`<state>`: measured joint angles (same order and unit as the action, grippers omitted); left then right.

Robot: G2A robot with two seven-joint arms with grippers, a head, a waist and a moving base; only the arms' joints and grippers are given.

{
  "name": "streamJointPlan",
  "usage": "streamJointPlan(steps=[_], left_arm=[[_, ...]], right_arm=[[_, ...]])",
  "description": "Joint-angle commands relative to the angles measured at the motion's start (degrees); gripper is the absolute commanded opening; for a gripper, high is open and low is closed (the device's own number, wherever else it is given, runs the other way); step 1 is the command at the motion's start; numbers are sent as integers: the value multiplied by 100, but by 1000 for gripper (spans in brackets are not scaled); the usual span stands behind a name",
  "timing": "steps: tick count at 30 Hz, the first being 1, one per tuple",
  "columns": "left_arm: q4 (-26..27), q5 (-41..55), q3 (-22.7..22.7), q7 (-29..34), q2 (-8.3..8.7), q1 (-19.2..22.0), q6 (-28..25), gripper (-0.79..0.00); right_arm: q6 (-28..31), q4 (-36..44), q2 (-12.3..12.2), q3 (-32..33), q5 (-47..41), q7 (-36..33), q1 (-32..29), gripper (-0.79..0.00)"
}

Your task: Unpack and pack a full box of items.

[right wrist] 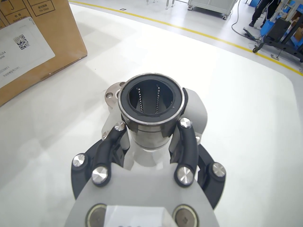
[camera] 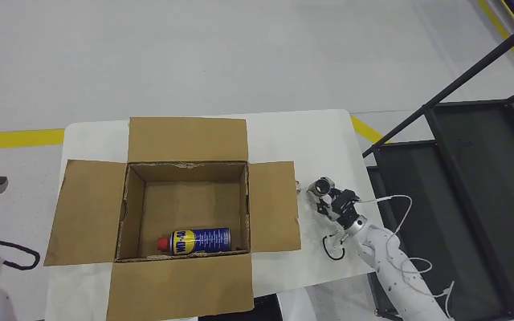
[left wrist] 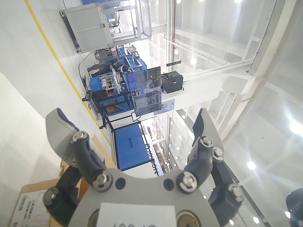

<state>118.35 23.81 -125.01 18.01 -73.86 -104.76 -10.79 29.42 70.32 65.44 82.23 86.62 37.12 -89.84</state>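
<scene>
Top view shows the cardboard box (camera: 188, 139) open on the table (camera: 321, 132), all four flaps spread; a spray can (camera: 195, 240) is the one item seen inside; the rest of the floor is bare. The right gripper (right wrist: 151, 121) is clenched on a linear bearing (right wrist: 151, 100), right of the box and outside it. By my reading the task is near a turning point, either the end of unpacking or the start of packing; which one cannot be told. Either way the can, or the bearing, is yet to be moved.

The can lies on its side along the near wall, long axis running left to right, red cap to the left. The bearing stands roughly upright, bore opening upward, lower end by the table; whether it touches is unclear. The left gripper (left wrist: 129, 116) is released, fingers spread, grasping nothing, aimed at the ceiling.
</scene>
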Motion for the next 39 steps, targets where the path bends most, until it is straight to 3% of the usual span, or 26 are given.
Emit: streamJointPlan(steps=[1,23,39], left_arm=[[0,0,0,0,0,0,0,0],[0,0,0,0,0,0,0,0],[0,0,0,0,0,0,0,0]], right_arm=[[40,178,-15,113,-201,-99,-115,-785],[710,2925,-185,1443,-1688,-1072,-1310,-785],[931,4857,-203,905,-1723,-2724,-1398,-785]])
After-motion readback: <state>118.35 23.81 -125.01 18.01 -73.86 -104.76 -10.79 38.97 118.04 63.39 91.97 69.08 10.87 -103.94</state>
